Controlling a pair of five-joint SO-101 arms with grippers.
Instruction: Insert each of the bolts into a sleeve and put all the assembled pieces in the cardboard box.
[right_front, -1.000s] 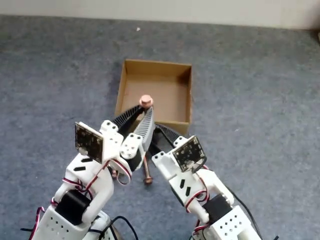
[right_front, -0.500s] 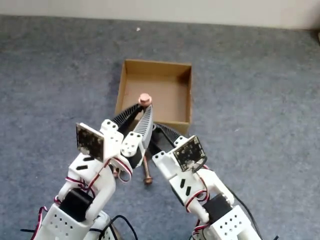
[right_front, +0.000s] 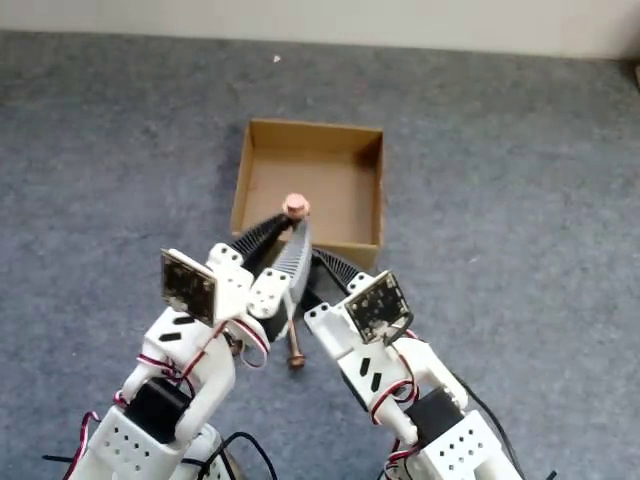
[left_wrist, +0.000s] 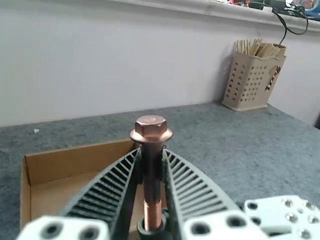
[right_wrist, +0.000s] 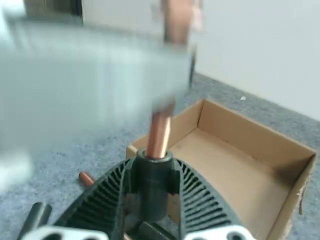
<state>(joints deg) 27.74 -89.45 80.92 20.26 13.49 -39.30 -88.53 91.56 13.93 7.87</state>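
Bolt: a copper-coloured piece with a flanged hex head, solid metal by its look, so I judge it stiff, weighty for its bulk and smooth enough to slip or swivel in a loose pinch; the plain shank just under the head is the sound place to hold it; there the left end effector is clamped on it from both sides; its long axis stands nearly upright, head above the grip, tip pointing down; the tip sits in the mouth of the black sleeve, a rigid tube held fast in the right end effector directly below the left one; bore and shank seem in line; the cardboard box lies open just beyond both end effectors; a second bolt lies on the desk below them, toward the arms' bases.
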